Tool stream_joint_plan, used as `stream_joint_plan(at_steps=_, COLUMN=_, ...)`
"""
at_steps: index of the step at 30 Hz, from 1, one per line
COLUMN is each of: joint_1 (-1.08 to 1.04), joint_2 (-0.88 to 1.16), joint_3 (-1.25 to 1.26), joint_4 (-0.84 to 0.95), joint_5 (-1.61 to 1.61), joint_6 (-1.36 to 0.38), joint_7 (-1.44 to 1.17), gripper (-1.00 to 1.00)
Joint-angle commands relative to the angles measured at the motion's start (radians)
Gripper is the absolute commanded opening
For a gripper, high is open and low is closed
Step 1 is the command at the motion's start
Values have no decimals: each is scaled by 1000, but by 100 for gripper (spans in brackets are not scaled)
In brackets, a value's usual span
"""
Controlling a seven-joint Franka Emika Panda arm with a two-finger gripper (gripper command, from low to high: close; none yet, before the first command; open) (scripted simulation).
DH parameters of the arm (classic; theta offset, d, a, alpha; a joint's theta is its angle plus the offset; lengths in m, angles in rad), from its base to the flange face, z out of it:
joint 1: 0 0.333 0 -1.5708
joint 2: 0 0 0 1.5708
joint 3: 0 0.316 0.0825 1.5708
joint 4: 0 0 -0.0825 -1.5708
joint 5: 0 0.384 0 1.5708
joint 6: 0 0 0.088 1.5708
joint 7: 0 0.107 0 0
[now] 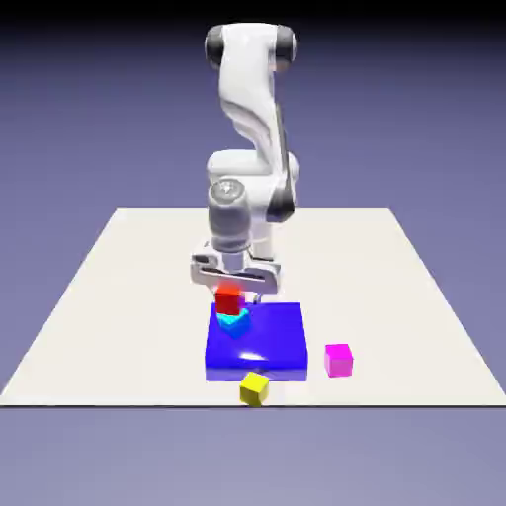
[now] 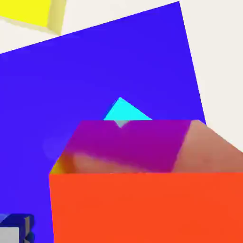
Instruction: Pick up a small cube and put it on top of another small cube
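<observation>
The small red cube (image 1: 228,299) rests on the small cyan cube (image 1: 235,321), and both stand on the large flat dark-blue block (image 1: 267,346). My gripper (image 1: 235,294) hangs straight over them, its fingers down beside the red cube. In the hand view the red cube (image 2: 142,209) fills the bottom, and a corner of the cyan cube (image 2: 124,111) peeks out behind it. One grey fingertip (image 2: 14,231) shows at the lower left, with a strip of blue between it and the cube. The other fingertip is hidden. The gripper is open around the red cube.
A yellow cube (image 1: 254,387) sits at the blue block's near edge, and also shows in the hand view's top left as the yellow cube (image 2: 28,12). A magenta cube (image 1: 338,360) lies on the white table (image 1: 119,296) toward the exterior view's right of the block.
</observation>
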Motion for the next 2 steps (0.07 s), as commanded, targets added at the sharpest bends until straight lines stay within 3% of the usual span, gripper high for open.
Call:
stream_joint_plan(at_steps=1, joint_1=-1, joint_2=-27, joint_3=-1, joint_4=16, joint_5=-2, joint_6=-44, joint_7=1, gripper=100)
stream_joint_plan(at_steps=2, joint_1=-1, joint_2=-51, joint_3=-1, joint_4=31, joint_5=-4, joint_6=-82, joint_7=2, gripper=100)
